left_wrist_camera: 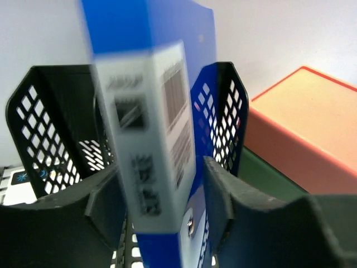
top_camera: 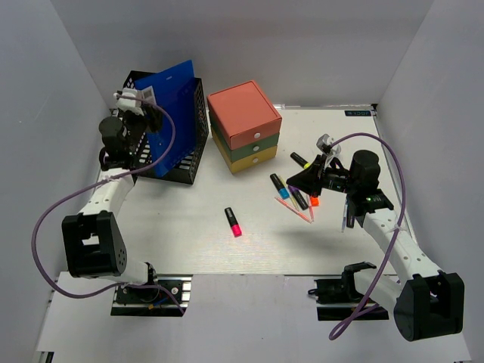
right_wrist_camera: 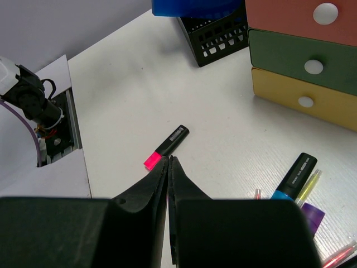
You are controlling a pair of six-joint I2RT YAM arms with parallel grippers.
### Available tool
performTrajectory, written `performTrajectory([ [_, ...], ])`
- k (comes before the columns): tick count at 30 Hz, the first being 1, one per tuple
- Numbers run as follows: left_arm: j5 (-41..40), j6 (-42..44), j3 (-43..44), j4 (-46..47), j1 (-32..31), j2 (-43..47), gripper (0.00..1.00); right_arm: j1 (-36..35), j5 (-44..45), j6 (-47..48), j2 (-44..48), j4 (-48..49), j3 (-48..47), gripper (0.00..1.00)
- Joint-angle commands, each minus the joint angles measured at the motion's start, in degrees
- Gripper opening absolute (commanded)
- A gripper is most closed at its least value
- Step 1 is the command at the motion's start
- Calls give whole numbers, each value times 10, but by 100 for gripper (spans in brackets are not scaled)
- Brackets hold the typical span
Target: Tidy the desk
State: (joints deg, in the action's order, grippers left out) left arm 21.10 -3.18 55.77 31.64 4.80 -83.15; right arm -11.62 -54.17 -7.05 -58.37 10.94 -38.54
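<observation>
on the desk [top_camera: 189, 242], the blue folder [top_camera: 172, 113] already stands in the far-left black rack [top_camera: 193, 162] with the left gripper [left_wrist_camera: 162, 184] astride it, clamped or loose i cannot tell; the closed, empty right gripper [right_wrist_camera: 168, 162] hovers near loose markers [top_camera: 281, 187] awaiting tidying.

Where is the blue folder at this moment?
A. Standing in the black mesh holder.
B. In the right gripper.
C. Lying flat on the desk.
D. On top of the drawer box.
A: the blue folder stands upright inside the black mesh holder, beside the drawer box.
</observation>
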Motion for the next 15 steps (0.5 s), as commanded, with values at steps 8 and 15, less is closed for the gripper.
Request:
performTrajectory([
  [8, 3, 31, 107, -188, 1, -32, 55, 2, -9, 1, 11, 23, -2, 8],
  [15, 43, 52, 157, -257, 1, -71, 49, 2, -8, 1, 12, 22, -5, 7],
])
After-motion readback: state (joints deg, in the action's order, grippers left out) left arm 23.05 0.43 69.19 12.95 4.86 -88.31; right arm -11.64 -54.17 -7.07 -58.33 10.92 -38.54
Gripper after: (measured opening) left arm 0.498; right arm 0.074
